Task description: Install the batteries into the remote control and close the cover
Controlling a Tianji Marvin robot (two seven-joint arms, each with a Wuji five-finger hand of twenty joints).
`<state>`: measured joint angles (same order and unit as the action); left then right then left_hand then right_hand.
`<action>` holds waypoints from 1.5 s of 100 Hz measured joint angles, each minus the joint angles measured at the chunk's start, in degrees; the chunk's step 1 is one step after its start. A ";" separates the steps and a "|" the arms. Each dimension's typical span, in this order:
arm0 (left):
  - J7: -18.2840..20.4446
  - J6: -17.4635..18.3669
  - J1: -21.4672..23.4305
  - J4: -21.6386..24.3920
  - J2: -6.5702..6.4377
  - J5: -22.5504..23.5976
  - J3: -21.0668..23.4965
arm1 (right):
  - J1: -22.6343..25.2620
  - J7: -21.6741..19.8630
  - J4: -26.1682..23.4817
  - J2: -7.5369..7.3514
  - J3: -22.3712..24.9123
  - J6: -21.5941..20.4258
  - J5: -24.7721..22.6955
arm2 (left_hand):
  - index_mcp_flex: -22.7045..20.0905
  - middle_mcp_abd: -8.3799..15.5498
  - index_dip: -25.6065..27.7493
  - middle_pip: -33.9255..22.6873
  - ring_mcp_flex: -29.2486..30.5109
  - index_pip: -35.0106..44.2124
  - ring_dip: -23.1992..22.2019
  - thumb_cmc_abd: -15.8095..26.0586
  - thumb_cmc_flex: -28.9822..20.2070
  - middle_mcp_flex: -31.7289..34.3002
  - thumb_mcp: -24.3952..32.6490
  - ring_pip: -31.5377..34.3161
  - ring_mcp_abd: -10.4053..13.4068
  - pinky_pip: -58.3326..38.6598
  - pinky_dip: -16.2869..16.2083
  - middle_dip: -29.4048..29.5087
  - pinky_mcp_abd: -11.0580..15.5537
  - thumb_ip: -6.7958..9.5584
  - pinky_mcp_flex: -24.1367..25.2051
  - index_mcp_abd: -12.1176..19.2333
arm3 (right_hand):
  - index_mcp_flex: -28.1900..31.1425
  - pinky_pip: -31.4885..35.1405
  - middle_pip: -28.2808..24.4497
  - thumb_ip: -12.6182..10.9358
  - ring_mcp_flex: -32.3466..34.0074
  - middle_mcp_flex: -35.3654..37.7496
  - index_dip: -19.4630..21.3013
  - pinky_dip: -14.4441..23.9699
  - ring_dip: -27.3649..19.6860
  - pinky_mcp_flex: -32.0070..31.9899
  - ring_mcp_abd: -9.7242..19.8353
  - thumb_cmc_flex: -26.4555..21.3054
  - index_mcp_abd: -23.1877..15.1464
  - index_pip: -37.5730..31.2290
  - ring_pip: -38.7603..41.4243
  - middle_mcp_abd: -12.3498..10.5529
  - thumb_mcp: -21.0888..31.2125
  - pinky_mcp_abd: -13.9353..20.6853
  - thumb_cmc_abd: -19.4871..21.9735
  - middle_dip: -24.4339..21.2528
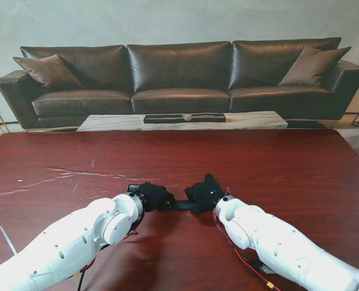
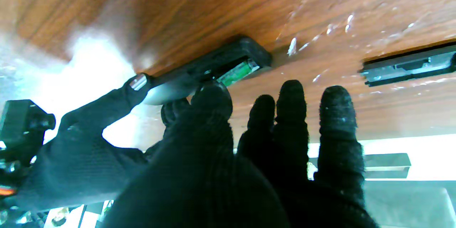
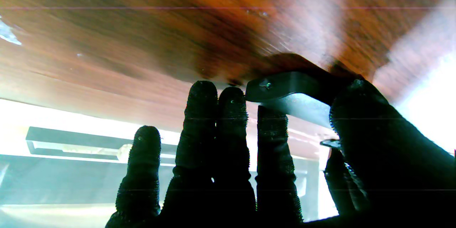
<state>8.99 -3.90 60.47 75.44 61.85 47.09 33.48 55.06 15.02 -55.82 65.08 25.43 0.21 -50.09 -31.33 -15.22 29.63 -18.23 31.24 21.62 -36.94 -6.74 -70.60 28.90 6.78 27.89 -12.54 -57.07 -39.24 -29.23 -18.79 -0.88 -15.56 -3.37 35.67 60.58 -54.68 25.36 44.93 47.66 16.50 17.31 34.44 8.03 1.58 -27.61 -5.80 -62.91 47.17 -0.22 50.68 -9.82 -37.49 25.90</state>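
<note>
Black slim plastic remote point(image 2: 213, 69) near table's middle | battery bay open | right hand point(image 1: 205, 193) grasps remote's end, left hand point(image 1: 152, 195) presses battery | next: fit black cover point(image 2: 409, 65).

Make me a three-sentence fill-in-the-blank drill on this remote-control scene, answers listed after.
1. The remote control lies on a dark ____ table.
2. Its battery compartment is ____, showing a green battery.
3. The detached cover lies ____ the remote, not touching it.

Missing words: wooden; open; apart from
</note>
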 measured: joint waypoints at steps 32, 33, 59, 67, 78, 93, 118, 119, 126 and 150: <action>-0.36 -0.71 0.81 0.22 0.19 0.58 0.75 | -0.05 0.07 0.02 -0.02 -0.08 -0.18 -0.04 | -0.72 0.00 -2.09 -0.03 0.05 -2.92 0.00 0.00 0.00 -0.01 0.47 -0.01 0.02 -0.08 0.43 0.03 1.27 0.00 -2.11 0.00 | 0.00 0.00 -0.06 0.00 0.00 0.00 0.00 0.00 0.01 0.00 0.00 -0.15 0.43 0.00 0.24 0.04 0.01 0.00 0.00 -0.02; -0.32 -0.72 0.82 0.25 0.19 0.58 0.77 | -0.05 0.08 0.02 -0.02 -0.08 -0.19 -0.04 | -0.76 0.00 -2.22 -0.03 0.05 -3.01 0.00 -0.02 0.00 -0.01 0.47 -0.01 0.02 -0.08 0.46 0.04 1.34 0.00 -2.21 0.00 | 0.00 0.00 -0.08 0.00 0.00 0.00 0.00 0.00 0.01 0.00 0.00 -0.16 0.44 0.00 0.24 0.04 0.01 0.00 0.00 -0.02; 0.06 -1.39 1.02 0.57 0.09 1.15 0.82 | -0.05 0.11 0.04 -0.06 -0.03 -0.50 -0.22 | -0.81 0.00 -5.05 -0.03 0.23 -5.42 1.20 -1.71 0.00 0.03 1.04 -0.01 0.03 0.81 3.52 1.35 2.79 0.00 -4.47 -0.02 | 0.01 0.00 -0.16 0.00 0.00 0.00 0.00 0.00 0.02 0.00 0.00 -0.21 0.59 0.00 0.31 0.04 0.02 0.00 0.07 -0.02; -0.03 -1.80 1.07 0.57 0.10 1.15 0.73 | -0.06 0.05 0.02 -0.08 -0.03 -0.64 -0.25 | -0.82 0.00 -6.27 0.01 0.48 -6.01 2.08 -1.71 0.00 0.13 1.04 -0.01 0.04 0.98 4.78 2.30 2.82 0.00 -5.19 -0.02 | 0.02 0.00 -0.53 0.00 0.00 0.00 0.00 0.00 0.03 0.00 0.00 -0.24 1.09 0.00 0.32 0.04 0.02 0.01 0.25 -0.03; -0.03 -1.99 1.07 0.57 0.09 1.48 0.64 | -0.06 -0.10 -0.06 -0.12 0.01 -0.77 -0.29 | -0.84 0.00 -7.22 0.30 1.83 -6.84 2.94 -1.73 0.00 0.81 1.05 0.01 0.07 0.99 5.52 3.40 2.90 0.00 -5.55 -0.02 | 0.02 0.00 -0.78 0.01 0.00 0.00 0.00 0.00 0.11 0.00 0.00 -0.27 1.32 -0.02 0.35 0.04 0.03 0.01 0.31 -0.02; 0.00 -2.28 1.02 0.59 0.06 1.92 0.45 | 0.02 -0.25 -0.24 -0.19 0.12 -0.99 -0.36 | -0.84 0.00 -7.96 0.57 1.83 -7.47 3.17 -2.58 0.00 0.81 1.05 -0.01 0.11 1.35 6.20 3.49 3.37 0.00 -5.38 -0.02 | 0.03 0.00 -0.79 0.01 0.00 0.00 0.00 0.00 0.13 0.00 0.00 -0.79 2.02 -0.02 0.35 0.04 0.03 0.00 0.32 -0.03; 0.66 -3.96 1.37 1.25 0.04 2.17 0.47 | 0.05 -0.53 -0.49 -0.31 0.19 -1.25 -0.57 | -0.79 0.00 -9.09 0.57 1.83 -9.90 3.23 -2.58 0.00 0.81 1.05 -0.02 0.13 1.35 6.86 3.99 3.44 0.00 -5.30 -0.02 | 0.03 0.00 -0.79 0.01 0.00 0.00 0.00 0.00 0.15 -0.05 0.00 -0.81 2.07 -0.02 0.35 0.04 0.03 0.01 0.35 -0.02; 0.72 -4.06 1.38 1.29 0.04 2.13 0.47 | 0.05 -0.55 -0.50 -0.31 0.20 -1.26 -0.57 | -0.78 0.00 -9.12 0.57 1.83 -9.95 3.23 -2.58 0.00 0.81 1.05 -0.02 0.14 1.35 6.86 3.99 3.45 0.00 -5.30 -0.02 | 0.03 0.00 -0.79 0.01 0.00 0.00 0.00 0.00 0.16 -0.06 0.00 -0.81 2.07 -0.02 0.35 0.04 0.03 0.01 0.35 -0.02; 0.89 -4.56 1.42 1.41 0.06 1.79 0.47 | 0.06 -0.67 -0.60 -0.34 0.23 -1.30 -0.60 | -0.75 0.00 -9.19 0.58 1.83 -10.16 3.27 -2.58 0.00 0.81 1.05 -0.02 0.13 1.35 6.89 4.00 3.48 0.00 -5.95 -0.01 | 0.03 0.00 -0.79 0.02 0.00 0.00 0.00 0.01 0.16 -0.07 0.00 -0.81 2.07 -0.02 0.35 0.04 0.03 0.01 0.35 -0.02; 0.54 -6.00 1.25 1.03 0.36 -0.01 0.14 | 0.13 -1.13 -0.95 -0.51 0.40 -1.56 -0.88 | -0.70 -1.50 -9.30 1.24 3.30 -10.28 5.09 -2.58 0.00 3.12 1.05 -0.66 -0.55 1.24 8.86 5.35 3.48 0.00 -9.10 0.02 | 0.03 0.00 -0.80 0.02 0.00 0.00 0.00 0.01 0.19 -0.07 0.00 -0.89 2.60 -0.03 0.35 0.04 0.03 0.00 0.36 -0.05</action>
<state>9.53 -9.89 61.72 76.46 62.21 47.08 33.62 55.20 13.89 -56.77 64.57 25.82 -1.35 -50.97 -32.03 -16.72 20.33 -16.99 34.54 11.34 -31.85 -9.31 -70.60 32.02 7.84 27.23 -13.08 -55.83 -30.38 -23.88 -15.31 -0.88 -24.66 -3.35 35.70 60.58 -55.48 25.39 44.93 47.66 16.50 17.32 34.64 7.95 1.58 -28.50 -3.20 -62.94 47.52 -0.18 50.71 -9.81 -37.12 25.85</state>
